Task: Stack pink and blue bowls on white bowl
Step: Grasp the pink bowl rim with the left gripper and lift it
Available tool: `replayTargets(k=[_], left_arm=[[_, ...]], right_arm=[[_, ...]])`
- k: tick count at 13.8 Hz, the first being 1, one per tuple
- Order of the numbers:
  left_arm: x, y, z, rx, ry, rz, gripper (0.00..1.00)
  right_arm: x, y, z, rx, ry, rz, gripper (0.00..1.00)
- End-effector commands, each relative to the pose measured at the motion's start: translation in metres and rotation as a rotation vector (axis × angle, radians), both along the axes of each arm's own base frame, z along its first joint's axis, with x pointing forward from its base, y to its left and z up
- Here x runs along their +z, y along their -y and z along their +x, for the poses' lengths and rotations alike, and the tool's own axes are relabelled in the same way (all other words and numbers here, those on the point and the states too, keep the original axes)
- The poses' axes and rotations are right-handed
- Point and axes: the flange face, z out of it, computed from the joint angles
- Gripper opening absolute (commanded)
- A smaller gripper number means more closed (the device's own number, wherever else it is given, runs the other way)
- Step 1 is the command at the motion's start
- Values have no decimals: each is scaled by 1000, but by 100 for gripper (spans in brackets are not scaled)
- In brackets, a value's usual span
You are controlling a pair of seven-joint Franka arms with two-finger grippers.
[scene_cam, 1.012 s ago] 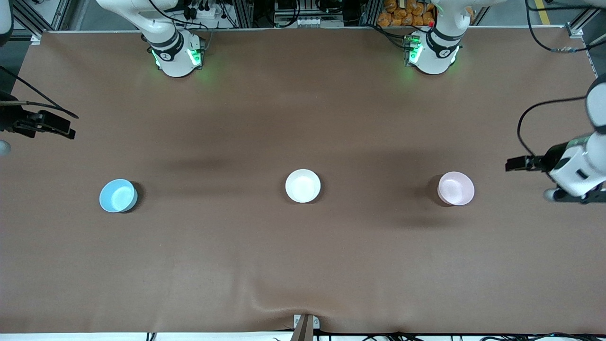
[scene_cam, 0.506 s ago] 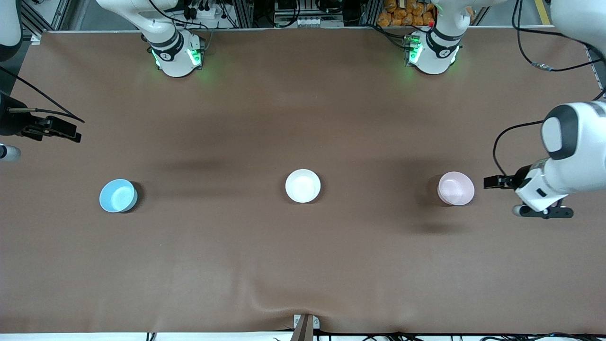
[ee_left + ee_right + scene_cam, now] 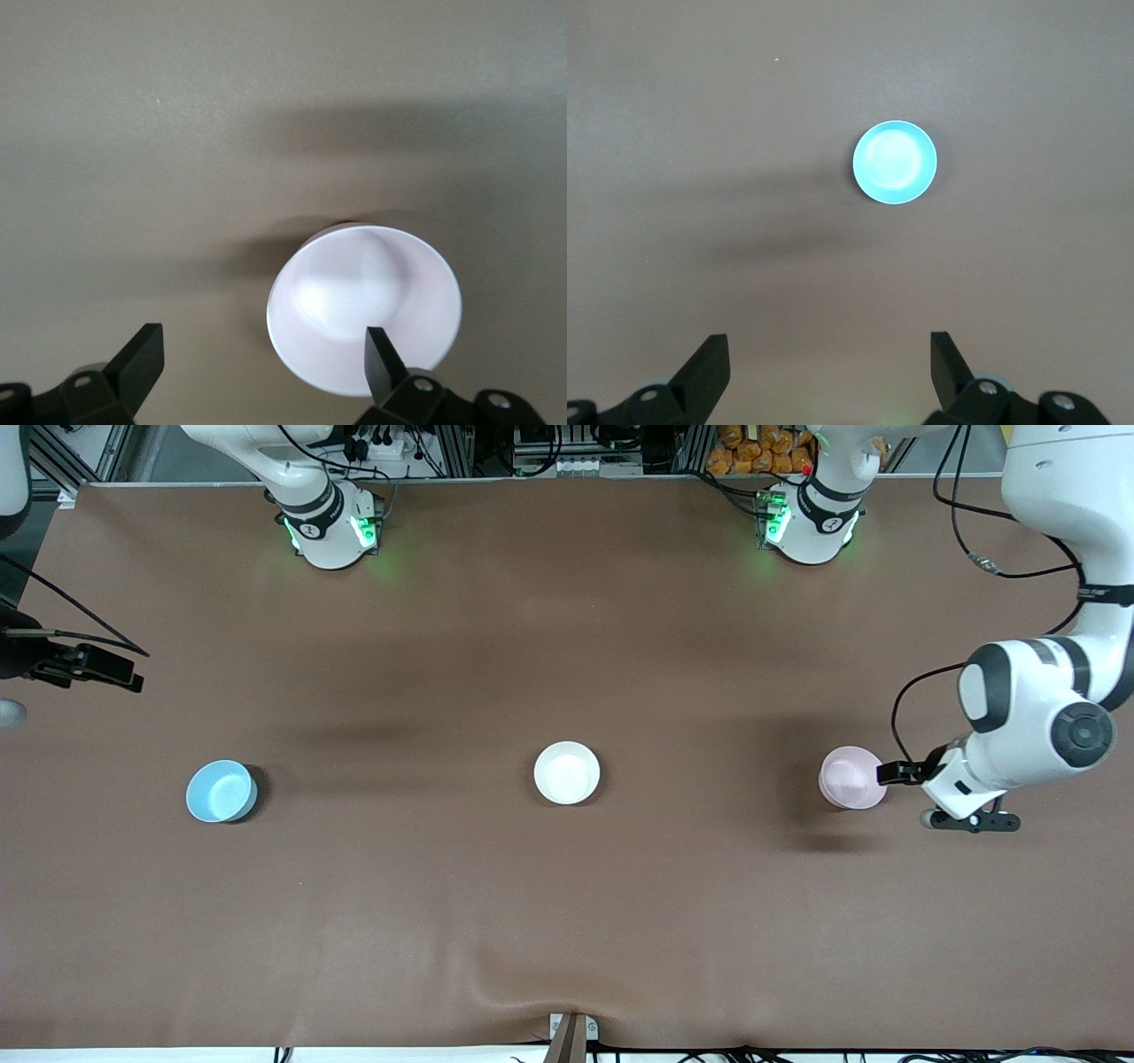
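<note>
Front view: white bowl [image 3: 567,772] sitting mid-table; pink bowl [image 3: 852,778] toward left arm's end of it, blue bowl [image 3: 221,791] toward right arm's end. Left gripper [image 3: 261,363], fingers spread, hovering at pink bowl's rim; right gripper [image 3: 828,363], also spread, waiting high. Step looks like pink-bowl pickup; next: straddling rim, closing.
</note>
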Motion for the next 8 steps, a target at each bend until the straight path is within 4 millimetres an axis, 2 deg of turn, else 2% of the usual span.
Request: replayTargets(k=[1,2,4,8], left_arm=[[-25,-1,-13,-29,21,11,100],[-34,-1,-16,-30,24,11,99],[-46,-1,-19,-33,7,10,85],[-54,-1,-21,-68,0,5,44]], right_arm=[[1,17,-5,-13,-2,-15,100],[-1,28,-7,-33,-6,-14,100],[-4,32,-6,-32,-12,-13,100],[-9,29,-2,-26,-16,-14,100]])
